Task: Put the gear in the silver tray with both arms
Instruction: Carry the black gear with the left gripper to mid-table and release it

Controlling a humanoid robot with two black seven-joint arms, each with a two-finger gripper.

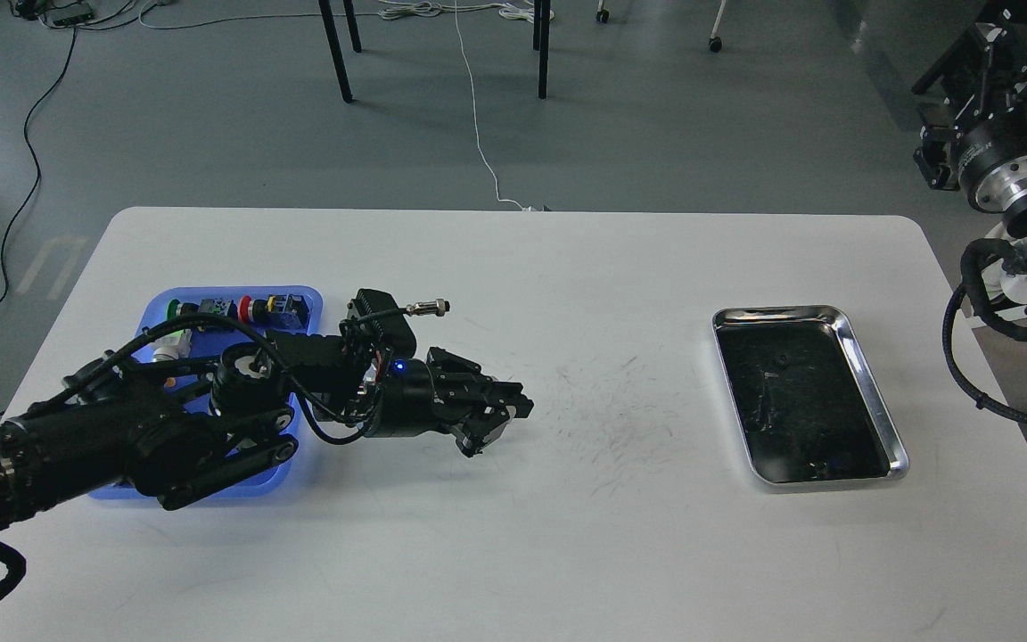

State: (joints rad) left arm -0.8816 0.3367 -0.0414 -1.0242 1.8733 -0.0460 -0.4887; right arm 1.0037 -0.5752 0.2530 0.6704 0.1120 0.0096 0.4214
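Observation:
My left gripper [497, 421] reaches out low over the white table, just right of the blue tray and far left of the silver tray [878, 403]. Its fingers [513, 406] are drawn together on a small dark part, the gear, which barely shows against the black fingers. The silver tray lies at the table's right side, its dark bottom showing only reflections. My right gripper [981, 58] is raised beyond the table's right edge, over the floor. It is dark and seen from behind, so its fingers cannot be told apart.
A blue plastic tray [237, 292] at the left holds several small parts along its back rim, among them red and green buttons [246, 308]; my left arm covers most of it. The table [603, 553] has scuff marks in the middle. Chair legs and cables lie on the floor behind.

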